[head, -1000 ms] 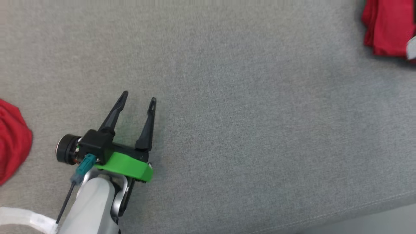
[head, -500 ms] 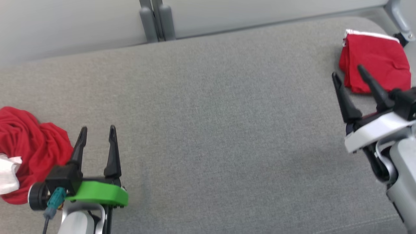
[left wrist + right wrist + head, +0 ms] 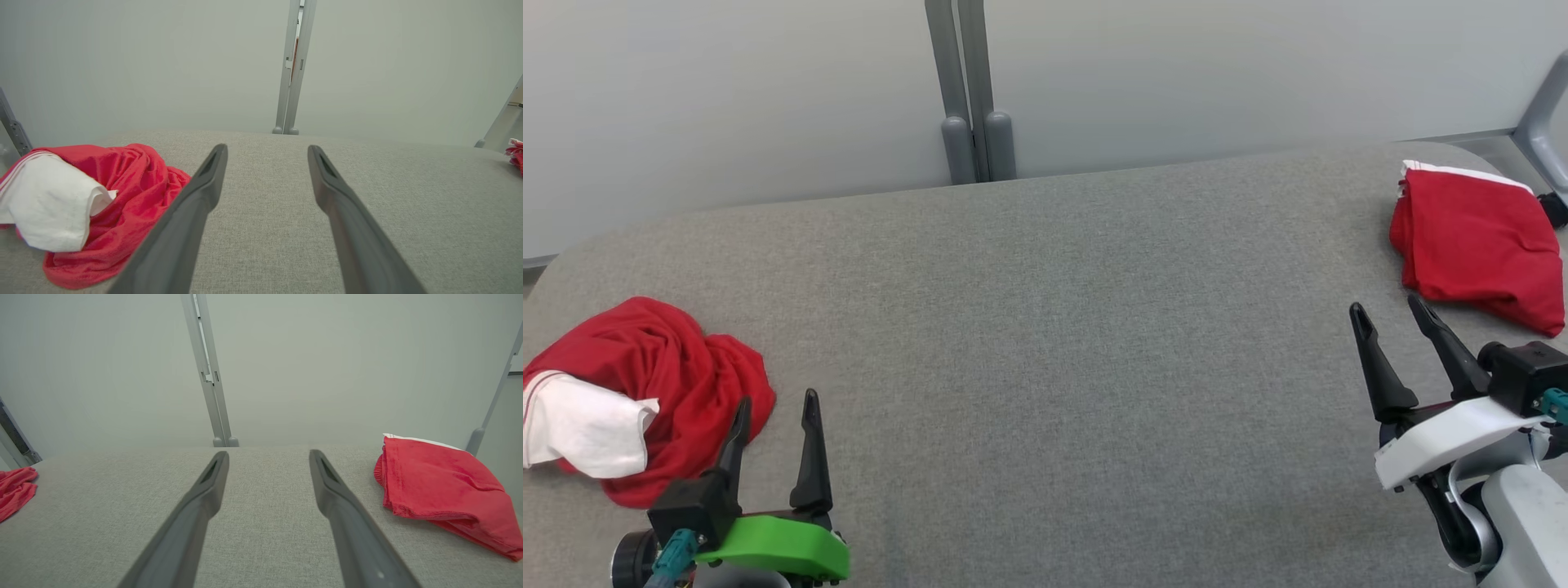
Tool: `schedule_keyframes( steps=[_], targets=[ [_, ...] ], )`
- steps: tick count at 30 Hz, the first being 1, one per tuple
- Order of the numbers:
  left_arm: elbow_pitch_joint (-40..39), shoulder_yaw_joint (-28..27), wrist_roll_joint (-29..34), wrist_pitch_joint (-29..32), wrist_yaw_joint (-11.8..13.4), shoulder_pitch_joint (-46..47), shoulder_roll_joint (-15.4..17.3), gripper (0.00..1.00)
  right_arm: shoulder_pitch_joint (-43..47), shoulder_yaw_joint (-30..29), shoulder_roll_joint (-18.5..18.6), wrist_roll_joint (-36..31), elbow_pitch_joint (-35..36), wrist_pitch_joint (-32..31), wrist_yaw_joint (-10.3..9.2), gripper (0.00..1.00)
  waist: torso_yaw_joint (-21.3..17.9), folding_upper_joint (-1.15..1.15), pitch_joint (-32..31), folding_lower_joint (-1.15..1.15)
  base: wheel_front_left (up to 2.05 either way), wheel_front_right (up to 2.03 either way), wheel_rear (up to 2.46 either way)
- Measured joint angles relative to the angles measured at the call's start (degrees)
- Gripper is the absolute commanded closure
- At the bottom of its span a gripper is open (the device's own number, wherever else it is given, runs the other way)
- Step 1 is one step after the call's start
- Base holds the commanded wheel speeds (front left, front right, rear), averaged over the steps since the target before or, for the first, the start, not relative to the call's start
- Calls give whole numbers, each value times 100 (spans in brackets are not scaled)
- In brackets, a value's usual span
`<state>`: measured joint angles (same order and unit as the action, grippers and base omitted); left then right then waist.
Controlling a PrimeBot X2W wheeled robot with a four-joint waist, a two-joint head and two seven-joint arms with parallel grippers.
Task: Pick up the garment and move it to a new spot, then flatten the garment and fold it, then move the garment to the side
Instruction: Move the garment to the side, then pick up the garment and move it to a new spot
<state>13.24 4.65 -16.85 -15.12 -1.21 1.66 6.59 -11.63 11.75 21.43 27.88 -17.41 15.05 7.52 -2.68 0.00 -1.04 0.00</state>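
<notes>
**One garment folded, one in a heap**

A crumpled red garment (image 3: 678, 384) lies at the left end of the grey bench (image 3: 1054, 343), towards the front edge. It is bunched into loose folds. A white patch of cloth (image 3: 584, 425) lies on the side nearest the bench's end; I cannot tell whether it belongs to the garment or is a separate piece.

The left gripper (image 3: 776, 400) hovers just beside the heap, on the side towards the middle of the bench. Its fingers (image 3: 204, 196) are spread and hold nothing. They point at the back edge of the bench, not at the cloth.

At the right end of the bench a folded red garment (image 3: 1478, 245) rests as a compact packet, with white trim along its far edge. The right gripper (image 3: 1385, 306) sits near it, towards the front edge and apart from the cloth. Its fingers are also parted and empty.

Judging from how things lie, the folded packet looks finished and already set to the side. For the heap, no step appears to be done yet. It has not been lifted, moved, spread or folded, so the whole sequence is still to do. The left gripper would first need to turn towards the cloth and close on it. The broad middle of the bench between the two garments looks like the natural place to flatten it.
</notes>
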Motion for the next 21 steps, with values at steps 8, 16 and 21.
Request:
schedule_keyframes(
  steps=[8,16,21],
  targets=[
    [56,-183,167,-1,-134,-29,-115,0,83,-33,-113,-151,12,0,0,0,30,0,-5,0,0,0,0],
    [100,-291,270,-1,-238,-21,-198,0,81,-36,-120,-182,11,0,0,0,27,0,17,0,0,0,0],
    [175,-346,314,-1,-293,5,-216,0,76,31,-140,-185,-7,0,0,0,95,0,-32,0,0,0,0]
  ],
)
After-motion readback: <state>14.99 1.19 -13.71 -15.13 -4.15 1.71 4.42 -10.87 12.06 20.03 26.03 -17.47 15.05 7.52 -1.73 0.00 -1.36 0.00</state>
